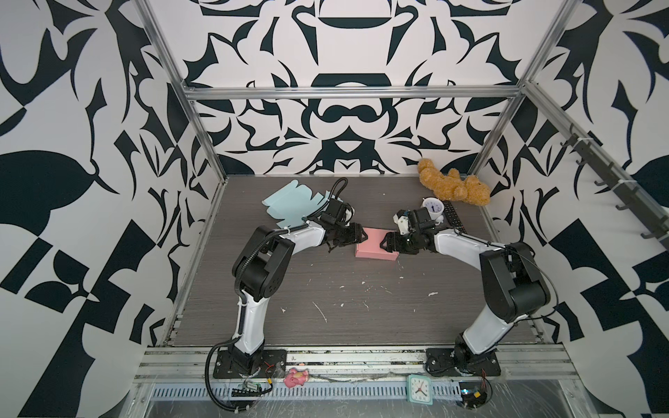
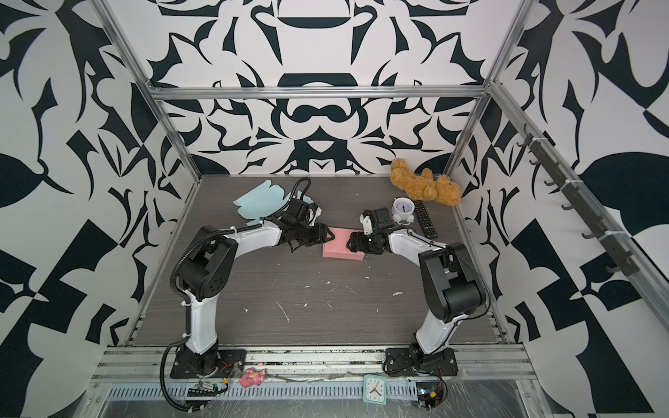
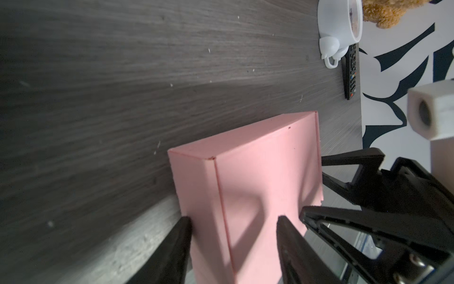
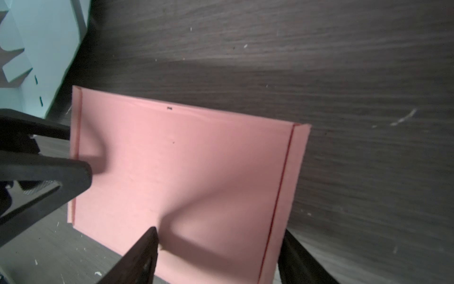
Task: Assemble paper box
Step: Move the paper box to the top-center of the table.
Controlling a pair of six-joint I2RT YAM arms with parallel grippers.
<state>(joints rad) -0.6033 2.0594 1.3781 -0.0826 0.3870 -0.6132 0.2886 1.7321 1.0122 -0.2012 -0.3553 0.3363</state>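
A closed pink paper box (image 1: 374, 249) (image 2: 342, 249) lies flat in the middle of the table. My left gripper (image 1: 364, 237) (image 2: 327, 235) is at its left end and my right gripper (image 1: 383, 243) (image 2: 350, 241) at its right end. In the left wrist view the left gripper (image 3: 232, 221) is open, straddling a box (image 3: 258, 172) edge: one finger beside the side wall, the other over the top face. In the right wrist view the right gripper (image 4: 219, 233) is open too, one fingertip (image 4: 149, 236) denting the box (image 4: 184, 159) top, the other outside the end wall.
A flat light-blue paper cutout (image 1: 289, 202) (image 4: 36, 37) lies at the back left, behind the left arm. A brown teddy bear (image 1: 452, 186), a white alarm clock (image 1: 433, 208) and a black remote (image 1: 454, 217) sit at the back right. White scraps dot the table's front half.
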